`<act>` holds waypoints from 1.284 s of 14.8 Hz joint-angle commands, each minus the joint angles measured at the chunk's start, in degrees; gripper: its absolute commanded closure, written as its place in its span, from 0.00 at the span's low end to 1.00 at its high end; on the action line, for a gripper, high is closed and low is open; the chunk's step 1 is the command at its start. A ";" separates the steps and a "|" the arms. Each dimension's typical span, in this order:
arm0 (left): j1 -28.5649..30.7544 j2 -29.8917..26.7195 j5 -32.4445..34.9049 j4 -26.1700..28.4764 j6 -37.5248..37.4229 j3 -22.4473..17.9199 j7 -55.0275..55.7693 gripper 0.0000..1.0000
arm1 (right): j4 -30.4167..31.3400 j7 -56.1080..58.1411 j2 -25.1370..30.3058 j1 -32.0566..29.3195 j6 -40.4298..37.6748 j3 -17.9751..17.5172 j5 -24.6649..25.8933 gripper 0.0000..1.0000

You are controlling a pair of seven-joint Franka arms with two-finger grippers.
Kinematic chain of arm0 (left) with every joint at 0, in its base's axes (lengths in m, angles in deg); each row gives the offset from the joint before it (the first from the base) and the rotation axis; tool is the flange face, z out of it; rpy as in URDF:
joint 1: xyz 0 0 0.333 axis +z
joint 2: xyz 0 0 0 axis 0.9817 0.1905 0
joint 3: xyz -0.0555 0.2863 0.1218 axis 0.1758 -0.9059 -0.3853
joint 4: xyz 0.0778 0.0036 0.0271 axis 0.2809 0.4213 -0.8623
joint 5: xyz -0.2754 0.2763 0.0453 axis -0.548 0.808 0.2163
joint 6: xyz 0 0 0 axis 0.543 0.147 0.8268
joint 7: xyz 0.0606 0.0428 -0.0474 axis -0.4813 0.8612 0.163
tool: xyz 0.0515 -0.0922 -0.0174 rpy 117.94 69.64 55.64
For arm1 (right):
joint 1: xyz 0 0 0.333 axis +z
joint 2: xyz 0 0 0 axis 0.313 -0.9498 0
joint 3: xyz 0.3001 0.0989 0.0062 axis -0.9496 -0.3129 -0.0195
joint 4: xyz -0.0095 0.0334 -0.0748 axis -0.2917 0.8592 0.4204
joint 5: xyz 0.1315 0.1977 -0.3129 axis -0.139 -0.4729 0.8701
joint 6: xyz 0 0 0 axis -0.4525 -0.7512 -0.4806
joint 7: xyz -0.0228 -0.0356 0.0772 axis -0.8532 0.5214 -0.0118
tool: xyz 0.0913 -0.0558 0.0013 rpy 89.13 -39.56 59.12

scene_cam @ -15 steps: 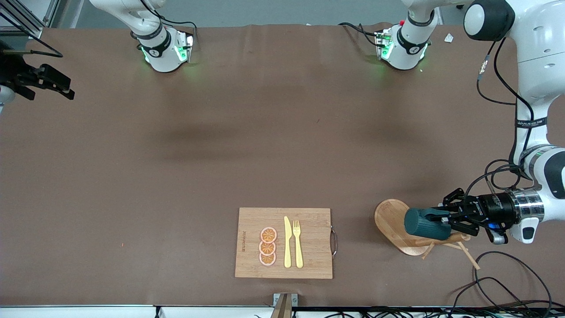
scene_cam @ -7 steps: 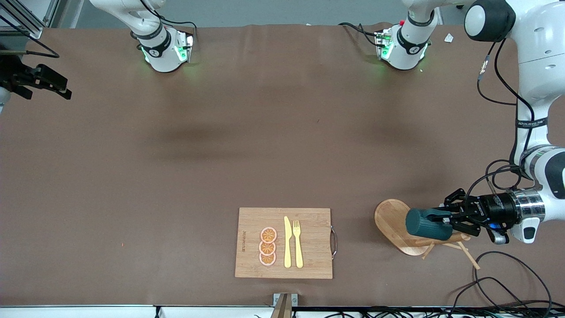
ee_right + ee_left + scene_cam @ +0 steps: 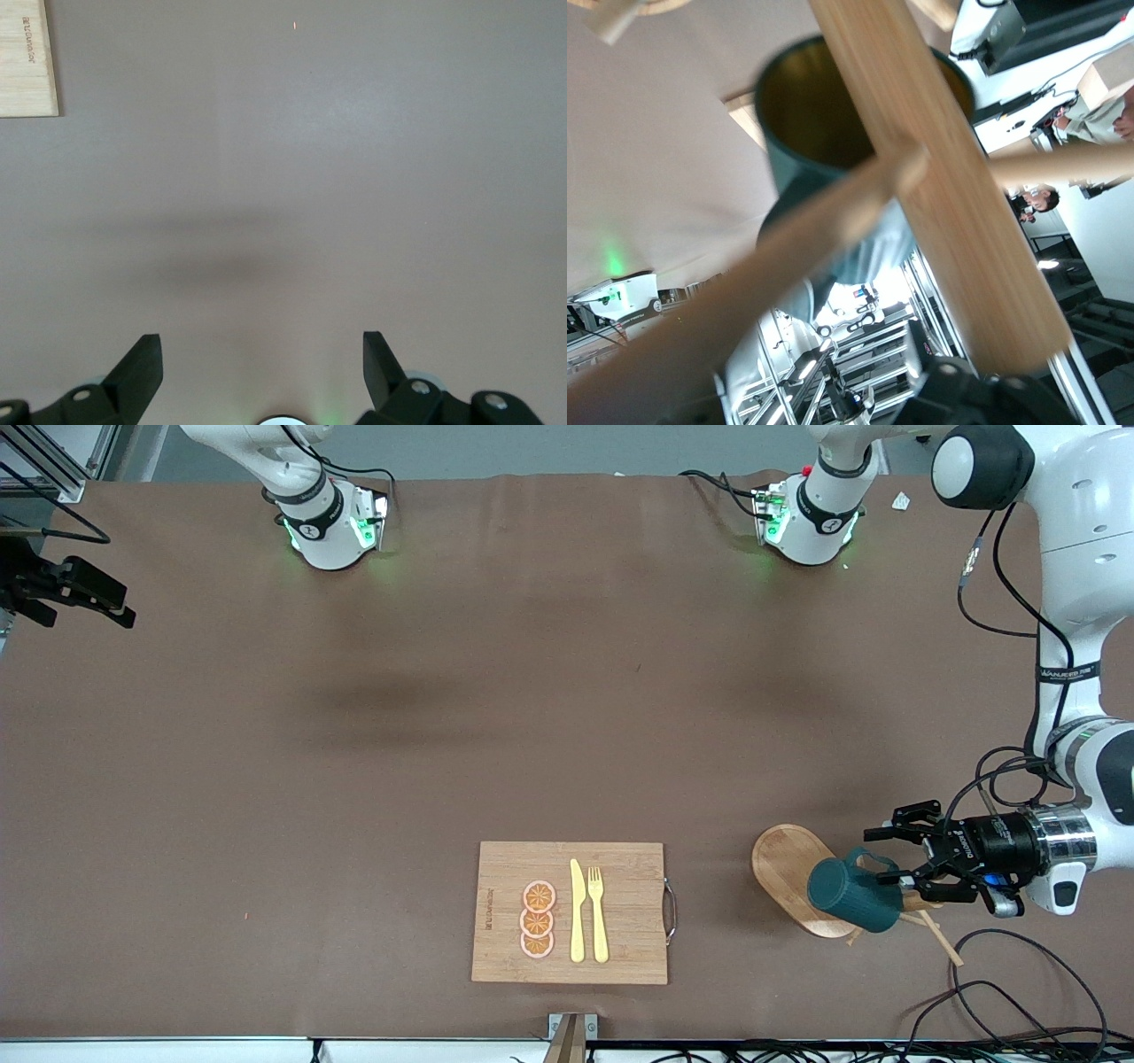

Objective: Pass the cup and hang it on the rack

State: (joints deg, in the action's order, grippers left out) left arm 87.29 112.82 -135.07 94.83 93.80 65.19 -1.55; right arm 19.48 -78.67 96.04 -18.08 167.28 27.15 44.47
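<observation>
I've just let go of the cup (image 3: 853,893): a second ago the left gripper (image 3: 897,859) was clamped on it, now the jaws stand apart and the cup has tipped, mouth toward the gripper, handle up. It hangs over the rack (image 3: 788,872), against the post, and in the left wrist view a peg (image 3: 833,221) crosses right in front of the cup's open mouth (image 3: 824,115). I can't confirm from here that the handle is actually on a peg. My read: hang step is done or nearly, next is backing the left arm out without bumping the pegs.

Right gripper (image 3: 75,592) is parked high over the right arm's end of the table, jaws wide, holding nothing, waiting.

Count:
- cup: 1
- rack: 1, near the left arm's end, close to the front camera
- cutting board (image 3: 505,868): 1, beside the rack, toward table centre
- on it: orange slices (image 3: 538,919) x3, knife (image 3: 577,911) x1, fork (image 3: 598,912) x1
- arms: 2
</observation>
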 commanded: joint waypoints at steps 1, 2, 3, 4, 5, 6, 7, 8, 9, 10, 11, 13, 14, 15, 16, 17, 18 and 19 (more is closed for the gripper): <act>0.35 -2.76 -0.62 0.45 -2.94 0.01 -0.40 0.00 | 0.51 1.69 0.40 -0.51 0.82 -0.35 0.03 0.00; 0.17 -3.99 -0.27 0.54 -3.65 0.00 -0.40 0.00 | 0.60 2.66 0.32 -0.77 0.90 -0.35 0.12 0.00; 0.00 -4.96 1.48 0.54 -3.74 0.18 -0.31 0.00 | 0.69 3.19 0.32 -1.04 0.82 -0.35 0.03 0.00; -0.35 -6.53 3.93 0.54 -3.74 0.35 -0.31 0.00 | 0.77 3.20 0.32 -1.30 0.73 -0.35 0.03 0.00; -0.88 -8.11 7.17 0.54 -3.74 0.70 -0.40 0.00 | 0.77 3.20 0.32 -1.22 0.55 -0.35 0.03 0.00; -2.19 -9.78 11.12 0.54 -3.74 0.97 -0.66 0.00 | 0.77 3.20 0.32 -1.30 0.64 -0.35 0.03 0.00; -2.99 -11.37 14.47 0.54 -3.66 1.15 -0.84 0.00 | 0.77 3.20 0.32 -1.30 0.55 -0.35 0.03 0.00; -3.86 -13.30 17.72 0.54 -3.65 1.23 -0.75 0.00 | 0.77 3.20 0.32 -1.22 0.38 -0.35 0.03 0.00; -4.57 -14.45 20.28 0.54 -3.65 1.24 -0.75 0.00 | 0.86 3.20 0.32 -1.30 0.29 -0.35 0.03 0.00; -5.01 -15.68 22.83 0.54 -3.65 1.24 -0.75 0.00 | 0.86 3.20 0.32 -1.30 0.29 -0.35 0.03 0.00; -5.62 -17.25 25.81 0.54 -3.65 1.24 -0.75 0.00 | 0.86 3.20 0.32 -1.22 0.29 -0.35 0.12 0.00; -8.08 -20.42 32.83 0.63 -3.65 1.24 -0.75 0.00 | 0.86 3.20 0.32 -1.13 0.29 -0.35 0.12 0.00; -9.57 -21.91 37.13 0.63 -3.74 1.32 -0.75 0.00 | 0.95 3.20 0.32 -1.04 0.20 -0.35 0.03 0.00; -11.41 -23.58 42.22 0.72 -3.74 1.32 -0.75 0.00 | 0.86 3.20 0.32 -1.04 0.11 -0.44 0.12 0.00; -12.74 -24.90 45.84 0.81 -3.92 1.50 -0.75 0.00 | 0.86 3.20 0.32 -0.95 0.11 -0.44 0.12 0.00; -13.36 -26.13 48.84 0.89 -4.61 2.28 -0.84 0.00 | 0.86 3.20 0.32 -0.95 0.11 -0.44 0.12 0.00; -13.36 -26.67 51.56 0.89 -5.58 3.07 -1.01 0.00 | 0.86 3.20 0.32 -0.95 0.11 -0.44 0.12 0.00; -13.45 -27.11 53.68 0.89 -6.28 3.78 -1.36 0.00 | 0.86 3.20 0.32 -1.04 0.11 -0.44 0.12 0.00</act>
State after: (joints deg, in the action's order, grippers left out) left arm 73.73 87.82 -85.56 94.04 88.69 67.99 -1.60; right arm 19.69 -76.24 95.87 -18.57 167.41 27.09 44.47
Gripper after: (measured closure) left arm 0.000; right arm 0.000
